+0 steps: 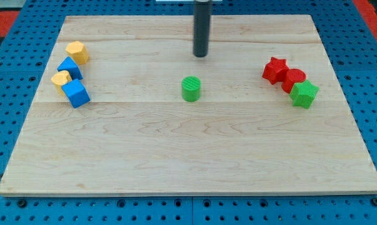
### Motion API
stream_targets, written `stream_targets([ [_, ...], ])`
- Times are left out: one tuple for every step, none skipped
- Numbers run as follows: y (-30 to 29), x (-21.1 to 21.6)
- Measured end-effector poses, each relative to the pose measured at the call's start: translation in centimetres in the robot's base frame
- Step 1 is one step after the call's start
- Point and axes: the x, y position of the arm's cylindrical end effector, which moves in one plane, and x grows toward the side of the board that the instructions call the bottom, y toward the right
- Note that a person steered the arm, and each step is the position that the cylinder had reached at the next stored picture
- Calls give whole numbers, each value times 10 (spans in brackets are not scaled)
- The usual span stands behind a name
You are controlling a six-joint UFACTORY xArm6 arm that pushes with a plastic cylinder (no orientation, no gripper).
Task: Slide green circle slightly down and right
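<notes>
My tip (201, 55), a smooth dark rod with no claw to open or close, stands just behind the ridged green circle (191, 89) at mid-board on the pale wooden table (175, 156). Yellow and blue blocks cluster at the view's left; red and green star-like blocks at its right

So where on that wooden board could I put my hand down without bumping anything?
The whole bottom half below the green circle block is bare. Crowded spots: the yellow and blue blocks at the view's left, the red star and green star at its right.
</notes>
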Motion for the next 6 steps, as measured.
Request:
stream_targets([
  [-6, 25],
  [-7, 32],
  [-8, 42],
  [-8, 64],
  [-8, 102],
  [-12, 131],
])
